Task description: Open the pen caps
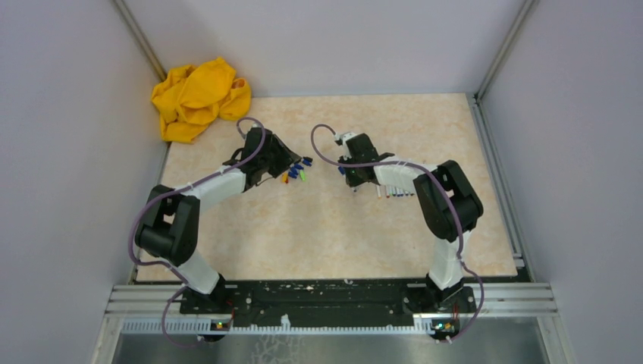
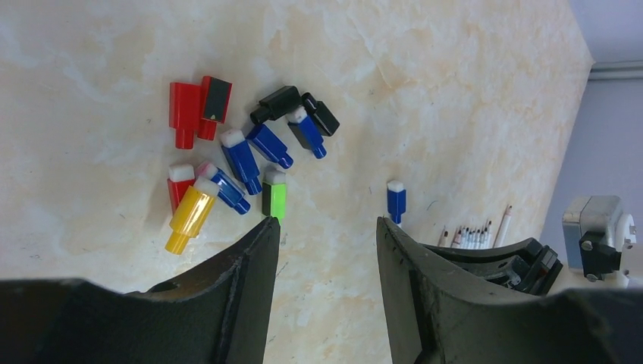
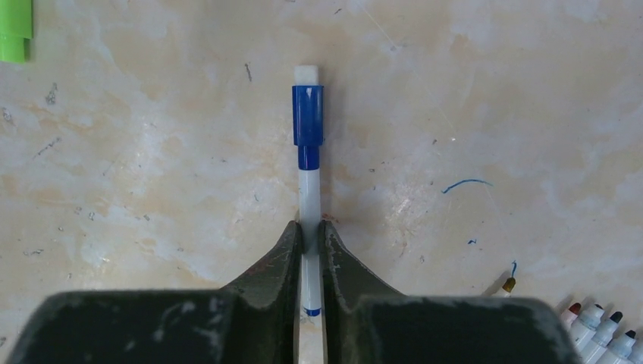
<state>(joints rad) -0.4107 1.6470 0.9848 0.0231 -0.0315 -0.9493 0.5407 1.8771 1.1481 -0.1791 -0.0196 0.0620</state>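
The right hand [image 3: 308,227] is clenched on the white barrel of a blue pen [image 3: 308,193]. The pen lies flat on the desk [image 3: 152,152] and runs straight out ahead of the fingertips. Its blue cap [image 3: 308,114] is seated on the far end of the barrel, well ahead of the fingertips. It is a short blue sleeve with a narrower collar toward the hand and a white pad at the outer tip. The left hand [image 2: 326,224] is released, fingers apart with only bare desk between them, grasping nothing. The loose pen caps [image 2: 243,155] lie in a cluster just ahead of this hand, offset to one side, several touching one another. Black caps [image 2: 274,102] and red caps [image 2: 184,110] lie farthest from the hand, with blue ones in the middle. A yellow cap [image 2: 189,216] and a green cap [image 2: 274,199] lie nearest, the green one just beside a fingertip. Each is a stubby plastic body stepping down to a thinner neck, and several carry a white end pad. A row of uncapped pens [image 3: 599,330] lies on the desk just beside the right hand.
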